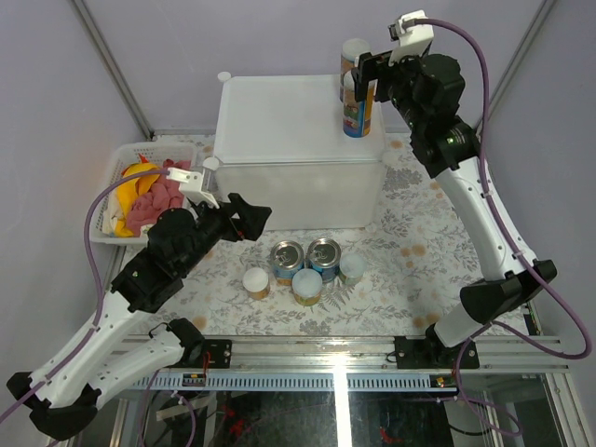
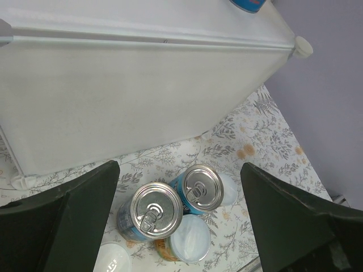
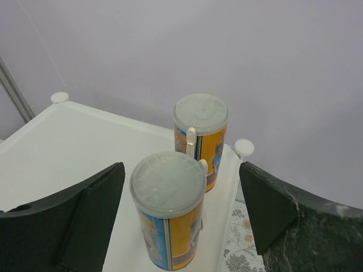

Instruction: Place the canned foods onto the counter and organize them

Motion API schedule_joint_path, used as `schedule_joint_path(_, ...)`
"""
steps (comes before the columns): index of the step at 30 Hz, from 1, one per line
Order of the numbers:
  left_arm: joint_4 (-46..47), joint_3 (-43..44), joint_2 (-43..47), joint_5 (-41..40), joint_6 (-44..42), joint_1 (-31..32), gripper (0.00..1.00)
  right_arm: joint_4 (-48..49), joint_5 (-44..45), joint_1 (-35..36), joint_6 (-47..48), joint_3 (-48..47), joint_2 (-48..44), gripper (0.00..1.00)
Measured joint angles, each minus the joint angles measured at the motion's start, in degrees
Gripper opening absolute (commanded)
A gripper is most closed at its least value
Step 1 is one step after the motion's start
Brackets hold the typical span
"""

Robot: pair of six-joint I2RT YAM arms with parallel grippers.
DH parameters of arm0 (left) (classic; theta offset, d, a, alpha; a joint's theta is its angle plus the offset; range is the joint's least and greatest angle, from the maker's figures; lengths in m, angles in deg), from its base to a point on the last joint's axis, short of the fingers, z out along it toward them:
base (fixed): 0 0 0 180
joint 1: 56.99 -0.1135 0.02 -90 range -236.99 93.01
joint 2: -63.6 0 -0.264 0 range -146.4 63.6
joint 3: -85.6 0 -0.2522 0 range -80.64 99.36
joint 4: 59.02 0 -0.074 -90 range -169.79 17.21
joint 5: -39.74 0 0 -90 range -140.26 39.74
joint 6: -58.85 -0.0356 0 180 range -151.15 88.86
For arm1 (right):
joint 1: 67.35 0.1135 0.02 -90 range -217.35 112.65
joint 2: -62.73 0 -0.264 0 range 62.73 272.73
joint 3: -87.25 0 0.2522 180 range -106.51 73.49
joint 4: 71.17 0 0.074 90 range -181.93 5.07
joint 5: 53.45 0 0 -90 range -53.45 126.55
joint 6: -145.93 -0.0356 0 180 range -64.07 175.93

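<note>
**Two canisters up on counter, five cans down on tabletop**

- Basket (image 1: 128, 155): white mesh, at the tabletop's (image 1: 410, 214) left edge. It holds a banana (image 1: 140, 175) and a crumpled pink cloth (image 1: 160, 200).
- Left gripper (image 1: 256, 223): over the floral tabletop, just off the counter's near left corner. Black fingers are wide apart, holding and touching nothing.
- Tight cluster mid-tabletop, in front of the counter:
  - two shiny steel cans (image 1: 287, 255) (image 1: 323, 250) with pull-tabs and blue labels, side by side;
  - three small round jars (image 1: 256, 281) (image 1: 306, 284) (image 1: 351, 269) with flat white lids.
- Counter (image 1: 279, 116): boxy white plastic, smooth flat top, round knobs at the corners.
- Two tall canisters (image 1: 358, 112) (image 1: 352, 51): pale lids, yellow-blue labels, both upright. One is at the counter's far right corner, the other just nearer along the right edge.
- Right gripper (image 1: 368, 74): above the nearer canister, fingers spread either side of it, not touching.
</note>
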Motion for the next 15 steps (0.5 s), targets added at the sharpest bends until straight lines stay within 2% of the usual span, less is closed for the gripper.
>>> schedule_joint_path(7,-0.3,-0.8,1.4,-1.5,1.2,0.0,0.88,2.2,-0.2,2.6,2.9,3.1,-4.8,0.89)
schedule_joint_path(15,-1.1,-1.9,2.9,-4.1,3.5,0.0,0.89,3.5,0.3,15.1,6.9,10.3,-11.6,0.83)
